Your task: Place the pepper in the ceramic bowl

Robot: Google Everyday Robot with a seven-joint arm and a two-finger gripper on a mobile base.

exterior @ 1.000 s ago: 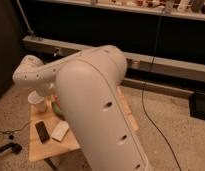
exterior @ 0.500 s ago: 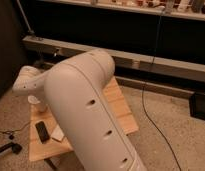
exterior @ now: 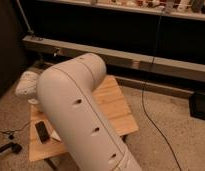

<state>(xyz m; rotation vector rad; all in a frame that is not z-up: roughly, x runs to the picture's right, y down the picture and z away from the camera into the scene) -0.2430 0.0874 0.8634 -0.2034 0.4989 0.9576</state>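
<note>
Filling the middle of the camera view: a thick white arm (exterior: 81, 117), slanting from the bottom edge up and to the left, with small dark oval holes along its side. At its upper left end, a smaller rounded white joint (exterior: 27, 85), over the left edge of the counter (exterior: 113, 107).

No sight of the gripper: hidden somewhere behind the arm, exact spot impossible to tell. Equally impossible to tell how far open, or whether holding anything. Same for the pepper and the ceramic bowl: both covered by the arm, so no telling where on the counter, nor whether one lies inside the other.

Counter of pale wooden slats, seen from above at an angle. On its front left part, a black phone (exterior: 42, 131) lying flat. Just beside it to the right, a corner of a white pad (exterior: 55, 136), the rest lost under the arm.

All around, speckled floor (exterior: 168, 135). Running down from the top of the view and curving over the floor toward the bottom right, a thin black cable (exterior: 146, 95). Behind the counter, a long grey ledge (exterior: 146, 62) crossing from left to right, with dark panels above. At the right edge, a dark box (exterior: 200, 105), touching the floor. Low on the left, a black object (exterior: 8, 148) on the floor, too dim to name.
</note>
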